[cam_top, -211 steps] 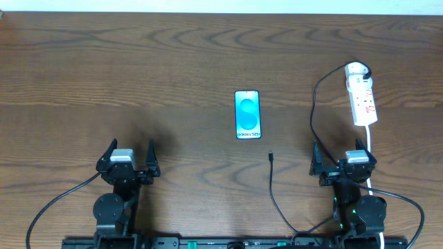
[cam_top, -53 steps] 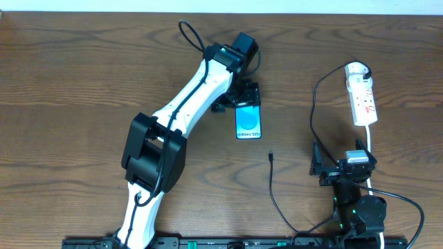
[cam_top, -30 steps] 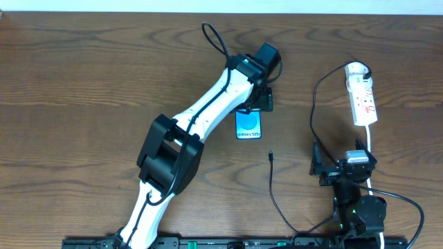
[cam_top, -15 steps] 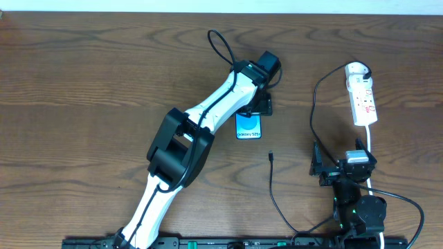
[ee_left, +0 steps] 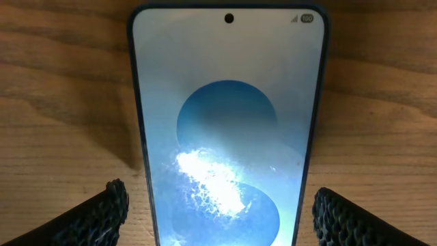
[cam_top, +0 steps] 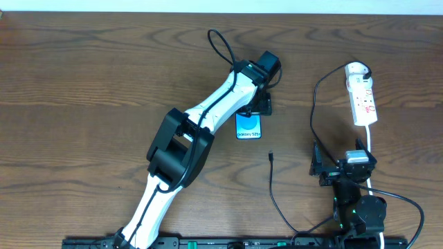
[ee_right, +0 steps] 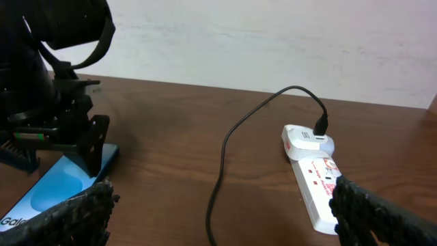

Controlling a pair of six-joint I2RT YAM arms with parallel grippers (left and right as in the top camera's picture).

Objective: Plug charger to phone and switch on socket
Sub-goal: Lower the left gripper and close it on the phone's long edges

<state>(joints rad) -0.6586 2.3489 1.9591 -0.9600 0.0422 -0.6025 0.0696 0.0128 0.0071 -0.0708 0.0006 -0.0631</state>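
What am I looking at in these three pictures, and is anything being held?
Two robot arms work at a wooden table. The wide picture looks down from above; the other two come from cameras on each wrist. The left arm reaches out over the phone, its jaws open to either side of it, gripping nothing. The right arm sits folded near its base, jaws open and empty. The charger lies loose, its tip apart from the phone, its cable running to the socket at the right.
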